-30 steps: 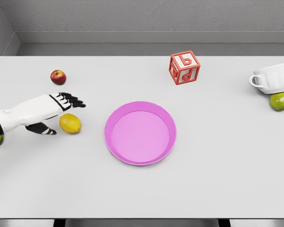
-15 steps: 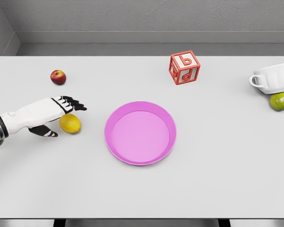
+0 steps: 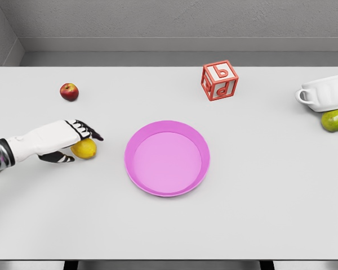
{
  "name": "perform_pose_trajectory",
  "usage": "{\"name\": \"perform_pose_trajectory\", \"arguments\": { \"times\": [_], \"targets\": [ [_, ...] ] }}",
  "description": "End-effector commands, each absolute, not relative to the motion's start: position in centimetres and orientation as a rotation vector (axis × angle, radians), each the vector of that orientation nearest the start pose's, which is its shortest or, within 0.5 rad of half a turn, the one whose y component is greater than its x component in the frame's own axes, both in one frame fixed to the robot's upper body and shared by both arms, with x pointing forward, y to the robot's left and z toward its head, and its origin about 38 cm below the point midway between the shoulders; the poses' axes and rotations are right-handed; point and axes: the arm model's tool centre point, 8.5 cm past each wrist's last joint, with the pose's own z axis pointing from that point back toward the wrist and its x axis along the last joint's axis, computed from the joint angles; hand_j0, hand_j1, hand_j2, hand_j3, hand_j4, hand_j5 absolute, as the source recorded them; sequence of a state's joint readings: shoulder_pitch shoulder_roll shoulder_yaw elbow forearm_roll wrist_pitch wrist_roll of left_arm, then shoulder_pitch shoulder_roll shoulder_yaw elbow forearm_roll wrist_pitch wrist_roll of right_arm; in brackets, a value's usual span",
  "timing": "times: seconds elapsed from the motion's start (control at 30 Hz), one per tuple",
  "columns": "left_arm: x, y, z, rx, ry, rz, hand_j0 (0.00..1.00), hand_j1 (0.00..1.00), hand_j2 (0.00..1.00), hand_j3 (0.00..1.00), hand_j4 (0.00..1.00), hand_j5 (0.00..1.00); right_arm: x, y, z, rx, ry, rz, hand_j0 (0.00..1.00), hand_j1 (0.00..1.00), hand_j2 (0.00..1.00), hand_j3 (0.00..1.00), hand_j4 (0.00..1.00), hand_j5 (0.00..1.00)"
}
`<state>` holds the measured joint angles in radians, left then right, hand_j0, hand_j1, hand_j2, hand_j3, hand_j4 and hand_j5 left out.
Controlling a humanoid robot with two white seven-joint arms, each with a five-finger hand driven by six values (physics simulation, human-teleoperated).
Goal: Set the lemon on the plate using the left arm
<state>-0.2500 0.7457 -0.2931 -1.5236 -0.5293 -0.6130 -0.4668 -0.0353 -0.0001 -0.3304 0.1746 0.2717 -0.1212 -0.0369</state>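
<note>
At the table's left side, your left hand covers the lemon, fingers arched over it and thumb beside it, not yet clamped; the lemon rests left of the plate.

Matt grey table, smooth pink plastic-looking plate, glossy white cup.

A yellow lemon lies on the table left of the plate, near it but apart, its upper left partly covered. The plate is pink, round, shallow-rimmed, upright and holds nothing.
</note>
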Motion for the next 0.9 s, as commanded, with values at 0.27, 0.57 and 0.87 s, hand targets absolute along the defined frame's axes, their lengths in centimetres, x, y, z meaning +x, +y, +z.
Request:
{"name": "perform_pose_trajectory", "arguments": {
  "times": [0.27, 0.57, 0.87],
  "targets": [
    [38.2, 32.8, 14.6, 0.412, -1.379, -1.965, 0.61, 0.61, 0.61, 0.61, 0.61, 0.61, -2.2, -25.5, -25.7, -0.075, 0.009, -0.061, 1.0, 1.0, 1.0, 1.0, 1.0, 1.0],
    [38.1, 31.9, 14.4, 0.395, -1.406, -1.955, 0.53, 0.53, 0.53, 0.53, 0.53, 0.53, -2.2, -25.5, -25.7, -0.075, 0.009, -0.061, 1.0, 1.0, 1.0, 1.0, 1.0, 1.0],
    [38.8, 30.6, 15.6, 0.399, -1.476, -1.937, 0.53, 0.53, 0.53, 0.53, 0.53, 0.53, -2.2, -25.5, -25.7, -0.075, 0.009, -0.061, 1.0, 1.0, 1.0, 1.0, 1.0, 1.0]
  ]
}}
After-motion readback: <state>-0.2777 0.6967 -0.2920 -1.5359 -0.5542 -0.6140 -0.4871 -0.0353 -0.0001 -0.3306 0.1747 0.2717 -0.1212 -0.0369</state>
